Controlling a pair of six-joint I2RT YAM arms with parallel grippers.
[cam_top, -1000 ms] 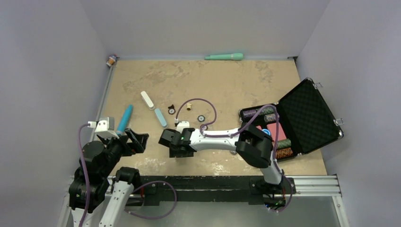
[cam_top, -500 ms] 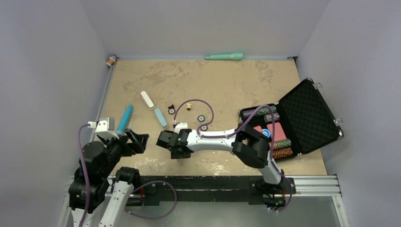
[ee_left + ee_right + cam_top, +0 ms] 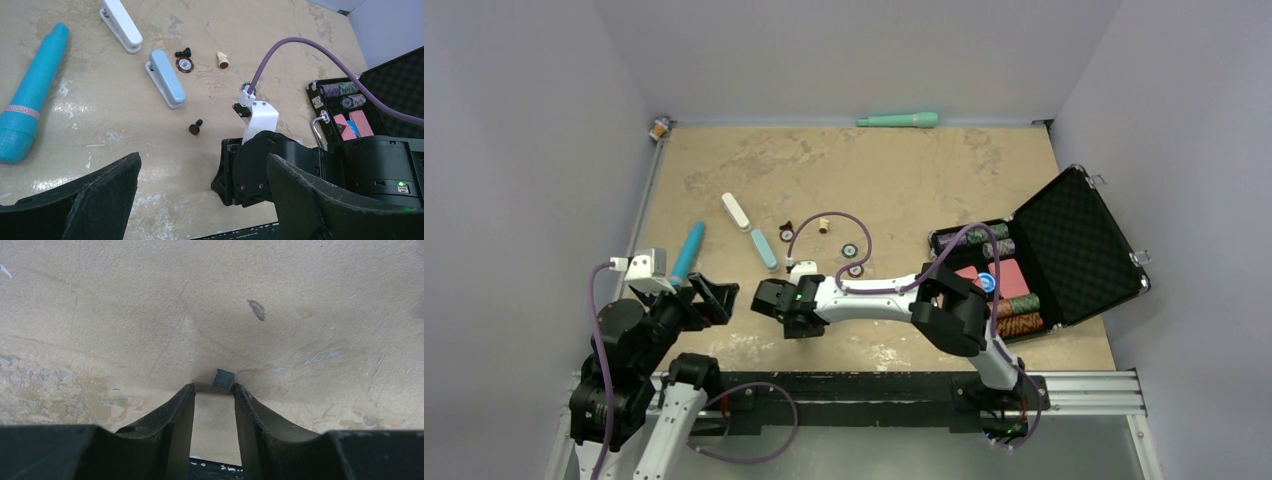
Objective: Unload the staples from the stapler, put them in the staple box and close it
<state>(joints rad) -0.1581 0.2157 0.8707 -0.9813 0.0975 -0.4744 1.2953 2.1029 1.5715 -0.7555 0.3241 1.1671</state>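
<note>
A tiny grey block of staples (image 3: 224,379) lies on the tan table just off the tips of my right gripper (image 3: 213,388). It touches the right fingertip, and a gap separates it from the left one. The jaws stand partly apart and hold nothing. In the top view this gripper (image 3: 769,300) is low over the near table. A light blue stapler (image 3: 764,248) and a white stapler (image 3: 736,211) lie closed farther back, also seen from the left wrist as blue stapler (image 3: 166,85) and white stapler (image 3: 120,25). My left gripper (image 3: 714,298) hangs wide open and empty to the left.
A teal tube (image 3: 688,250) lies at the left, a green one (image 3: 898,119) by the back wall. An open black case (image 3: 1064,250) with poker chips and cards stands at the right. A black pawn (image 3: 195,127), a chip and small chess pieces lie near the staplers.
My right gripper has barely moved over the near table and its jaws have narrowed. The left arm has not moved.
</note>
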